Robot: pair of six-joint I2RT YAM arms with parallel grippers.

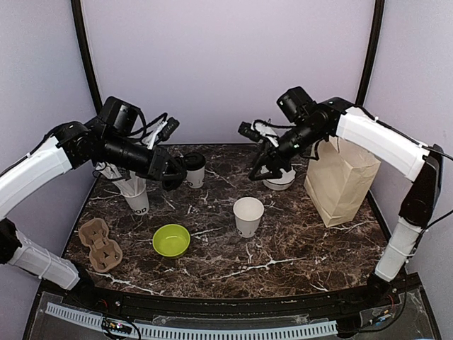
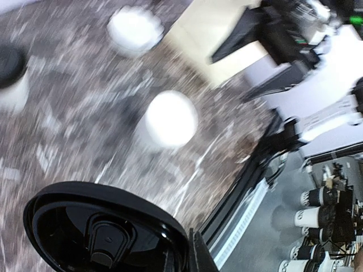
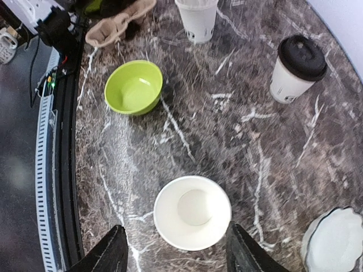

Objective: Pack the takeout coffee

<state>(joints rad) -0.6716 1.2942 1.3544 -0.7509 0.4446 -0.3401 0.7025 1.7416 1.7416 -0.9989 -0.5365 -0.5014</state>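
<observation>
One white paper cup with a black lid (image 1: pixel 195 170) stands at the back of the table; it also shows in the right wrist view (image 3: pixel 296 68). A second white cup (image 1: pixel 248 216) stands open, without a lid, mid-table. My left gripper (image 1: pixel 173 180) is just left of the lidded cup and is shut on a loose black lid (image 2: pixel 102 232), held above the table. My right gripper (image 1: pixel 262 170) is open and empty, hovering high behind the open cup, which lies between my fingers in the right wrist view (image 3: pixel 193 212).
A lime-green bowl (image 1: pixel 171 241) sits front left of the open cup. A brown cardboard cup carrier (image 1: pixel 99 244) lies at the left front. A cup of straws (image 1: pixel 134 193) stands at the left. A paper bag (image 1: pixel 340 180) stands at the right, with a white scalloped dish (image 1: pixel 279 178) beside it.
</observation>
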